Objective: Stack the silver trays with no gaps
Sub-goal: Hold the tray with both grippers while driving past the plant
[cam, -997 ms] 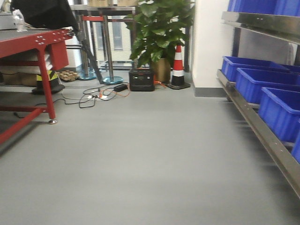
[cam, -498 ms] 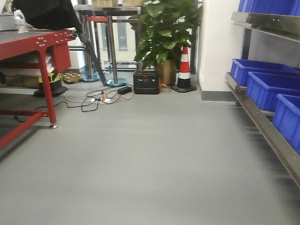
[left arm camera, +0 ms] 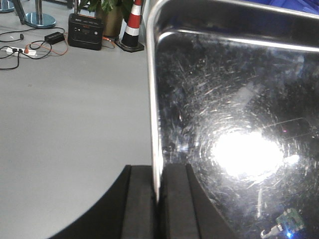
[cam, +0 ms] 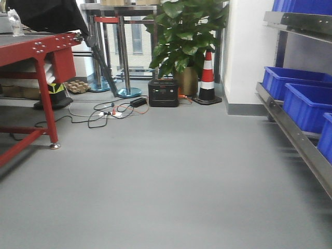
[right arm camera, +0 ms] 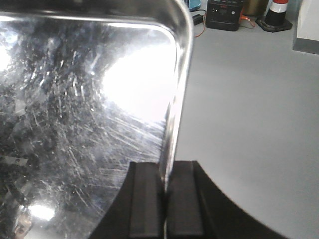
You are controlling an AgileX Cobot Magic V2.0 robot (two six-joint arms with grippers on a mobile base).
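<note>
The left tool [left arm camera: 157, 172] is clamped on the left rolled rim of a silver tray [left arm camera: 224, 99], one black finger on the outside of the rim and one on the inside. From the grip that rim runs straight ahead to a rounded far-left corner, where the far rim turns and runs off to the right. The right tool [right arm camera: 164, 167] pinches a right-hand rim in the same way, and this edge also points straight ahead to a rounded far-right corner. The tray's scratched inner face is turned toward both wrist cameras, with a bright glare on it. The tray runs out of both pictures, so I cannot tell which side is the longer one, nor be sure from these views that both tools hold the same tray.

Grey floor [left arm camera: 75, 124] shows beyond the outer rims. Farther ahead a traffic cone [cam: 207, 72] stands just beside a black power box [cam: 163, 93], with a potted plant [cam: 187, 31] behind them and cables [cam: 104, 111] lying to the left. Blue bins [cam: 306, 104] sit on a shelf rail [cam: 295, 135] on the right; a red-framed surface [cam: 36, 46] stands on the left
</note>
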